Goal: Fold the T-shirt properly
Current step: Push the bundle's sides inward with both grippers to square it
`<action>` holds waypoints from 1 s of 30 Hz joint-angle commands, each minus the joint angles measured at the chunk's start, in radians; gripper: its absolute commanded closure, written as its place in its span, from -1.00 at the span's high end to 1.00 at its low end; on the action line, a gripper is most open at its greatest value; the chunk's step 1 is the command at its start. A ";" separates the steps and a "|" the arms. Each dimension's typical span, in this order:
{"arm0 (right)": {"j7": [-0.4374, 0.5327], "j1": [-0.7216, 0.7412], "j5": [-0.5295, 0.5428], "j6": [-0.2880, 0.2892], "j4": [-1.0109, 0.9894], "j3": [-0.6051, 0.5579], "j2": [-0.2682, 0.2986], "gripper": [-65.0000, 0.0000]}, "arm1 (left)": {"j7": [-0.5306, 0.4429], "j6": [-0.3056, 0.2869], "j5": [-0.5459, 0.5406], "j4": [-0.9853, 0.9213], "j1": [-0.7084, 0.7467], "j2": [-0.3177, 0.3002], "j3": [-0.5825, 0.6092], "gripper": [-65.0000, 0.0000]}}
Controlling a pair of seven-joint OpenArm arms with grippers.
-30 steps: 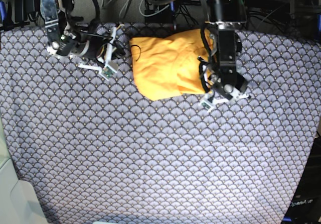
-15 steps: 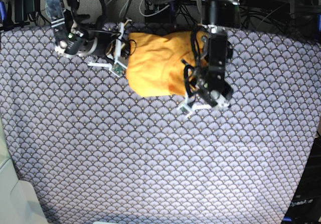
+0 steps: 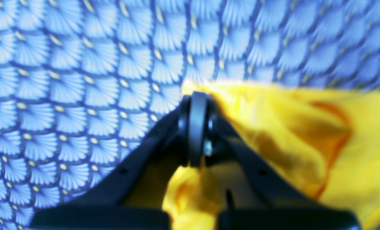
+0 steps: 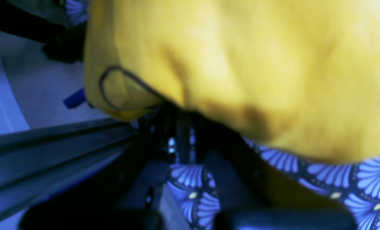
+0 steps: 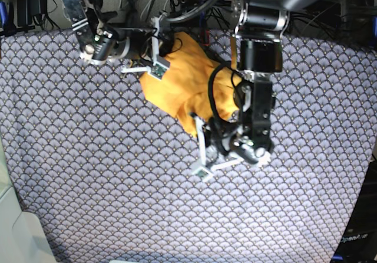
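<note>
The yellow-orange T-shirt (image 5: pixel 177 83) lies bunched at the back middle of the table, stretched into a slanted shape between both grippers. My left gripper (image 5: pixel 198 126) is shut on its near corner. In the left wrist view the fingertips (image 3: pixel 194 102) meet, with yellow cloth (image 3: pixel 304 137) pinched between them and trailing to the right. My right gripper (image 5: pixel 164 42) is shut on the shirt's far edge at the back. In the right wrist view the shirt (image 4: pixel 241 64) fills the top, and the dark jaws of the gripper (image 4: pixel 180 121) are closed under its fold.
A blue-grey scallop-patterned cloth (image 5: pixel 118 186) covers the whole table. Cables and dark equipment (image 5: pixel 188 9) line the back edge behind the shirt. A pale object (image 5: pixel 17 233) sits at the front left corner.
My left gripper has pulled the shirt's corner toward the front and inward. My right gripper has moved a little inward along the back edge, and the shirt has shifted into a slanted shape.
</note>
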 commanded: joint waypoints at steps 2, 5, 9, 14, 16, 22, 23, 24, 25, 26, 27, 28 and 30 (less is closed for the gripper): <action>-0.008 0.001 -0.010 0.003 0.010 0.002 0.028 -1.00 | 0.022 -0.001 -0.013 0.055 -0.037 -0.032 -0.069 -1.00; -0.005 0.001 -0.008 0.003 0.010 0.008 0.063 -1.00 | 0.139 -0.001 -0.018 0.114 -0.040 -0.111 -0.144 -1.00; 0.001 0.011 -0.007 0.003 0.024 0.011 0.115 -1.00 | 0.152 -0.001 -0.021 0.188 0.022 -0.215 -0.177 -1.00; -0.007 0.008 -0.008 0.003 0.112 0.093 0.144 -1.00 | 0.152 -0.001 -0.018 0.305 0.167 -0.255 -0.181 -1.00; -0.005 0.017 -0.008 0.003 0.112 0.126 0.155 -1.00 | 0.152 -0.001 -0.019 0.323 0.215 -0.244 -0.178 -1.00; -0.007 0.101 -0.010 0.003 0.087 0.136 0.172 -1.00 | 0.152 -0.001 -0.015 0.343 0.332 -0.227 -0.103 -1.00; -0.007 0.116 -0.010 0.003 0.079 0.134 0.172 -1.00 | 0.152 -0.001 -0.015 0.346 0.345 -0.223 -0.100 -1.00; -0.007 0.132 -0.010 0.003 0.067 0.134 0.172 -1.00 | 0.152 -0.001 -0.013 0.346 0.359 -0.210 -0.092 -1.00; -0.007 0.146 -0.010 0.003 0.052 0.134 0.172 -1.00 | 0.152 -0.001 -0.013 0.346 0.371 -0.206 -0.086 -1.00; -0.007 0.162 -0.010 0.003 0.035 0.134 0.172 -1.00 | 0.152 -0.001 -0.013 0.346 0.381 -0.203 -0.086 -1.00; -0.007 0.172 -0.010 0.003 0.021 0.134 0.170 -1.00 | 0.152 -0.001 -0.013 0.346 0.387 -0.201 -0.086 -1.00; -0.007 0.182 -0.010 0.003 0.007 0.134 0.170 -1.00 | 0.152 -0.001 -0.016 0.343 0.393 -0.200 -0.086 -1.00; -0.007 0.193 -0.010 0.003 -0.014 0.133 0.155 -1.00 | 0.152 -0.001 -0.021 0.338 0.396 -0.190 -0.086 -1.00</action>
